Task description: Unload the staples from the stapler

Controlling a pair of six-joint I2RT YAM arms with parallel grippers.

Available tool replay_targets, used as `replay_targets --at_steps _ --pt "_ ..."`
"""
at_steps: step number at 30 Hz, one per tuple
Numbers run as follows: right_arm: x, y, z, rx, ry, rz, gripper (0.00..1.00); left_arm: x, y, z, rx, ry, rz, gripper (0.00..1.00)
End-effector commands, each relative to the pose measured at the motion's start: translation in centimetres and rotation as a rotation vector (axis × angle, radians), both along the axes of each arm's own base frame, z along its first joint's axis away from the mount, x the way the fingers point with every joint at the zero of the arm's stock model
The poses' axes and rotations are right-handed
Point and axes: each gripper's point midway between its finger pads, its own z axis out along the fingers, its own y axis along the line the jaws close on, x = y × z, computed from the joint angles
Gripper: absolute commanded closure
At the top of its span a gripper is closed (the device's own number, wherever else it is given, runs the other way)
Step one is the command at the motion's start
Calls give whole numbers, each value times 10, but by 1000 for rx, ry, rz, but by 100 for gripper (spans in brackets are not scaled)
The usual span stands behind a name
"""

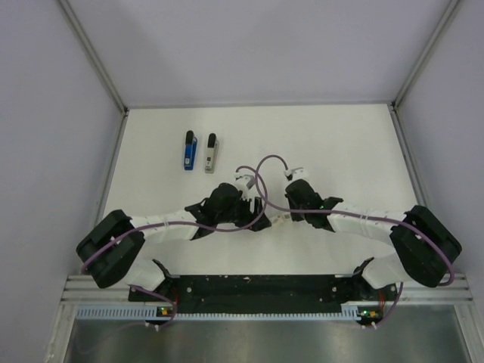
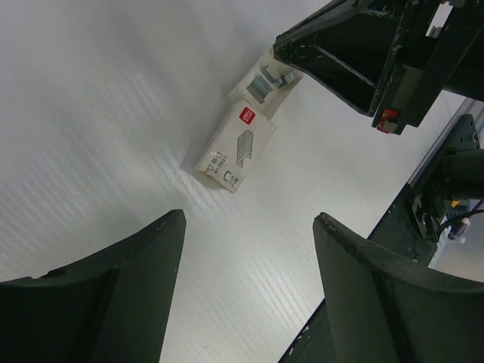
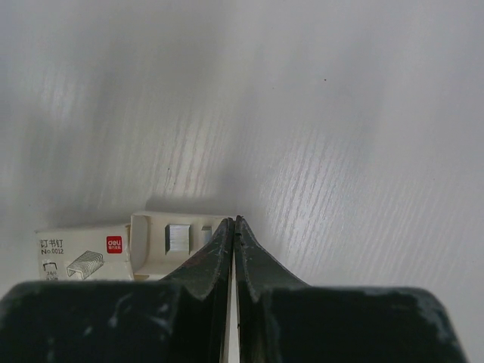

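From the top camera, the staple box (image 1: 277,219) is a small whitish block on the white table (image 1: 340,144), and I place everything else by it. My left gripper (image 1: 257,214) comes at the box from the left and my right gripper (image 1: 282,213) from the right, the two nearly meeting over it. The stapler (image 1: 190,150) lies well apart from the box, farther out on the table and to the left, held by neither gripper. A silver-grey piece with a black end (image 1: 211,153) lies just beside it on the side nearer the box, and I cannot tell whether the two are joined. From my left wrist camera, my left gripper (image 2: 249,219) stands wide with nothing between its fingers. The box (image 2: 236,145) lies ahead of them on the table with its inner tray (image 2: 266,82) slid partly out, and my right gripper (image 2: 291,47) is at that tray end. From my right wrist camera, my right gripper (image 3: 234,221) is pressed fully closed, its tips at the edge of the tray (image 3: 175,240). Grey staples (image 3: 180,237) lie inside the tray, and I cannot tell whether the tips touch it.
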Motion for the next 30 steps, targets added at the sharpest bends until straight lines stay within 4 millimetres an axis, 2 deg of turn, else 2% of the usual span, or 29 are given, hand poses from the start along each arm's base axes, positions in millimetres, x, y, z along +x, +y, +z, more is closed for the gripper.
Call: replay_targets --at_steps 1,14,21,27,30 --pt "-5 -1 7 -5 -24 -29 100 0 -9 6 -34 -29 -22 26" --pt "-19 -8 12 -78 -54 -61 100 -8 2 2 -10 -29 -19 26" --pt "-29 -7 8 -83 -43 -64 100 -13 5 -2 -5 -20 -22 26" --pt "-28 -15 6 -116 -54 -81 92 -17 7 -4 -2 -17 -24 26" --pt "-27 -17 9 -121 -67 -92 85 -18 8 -4 -2 -16 -23 26"
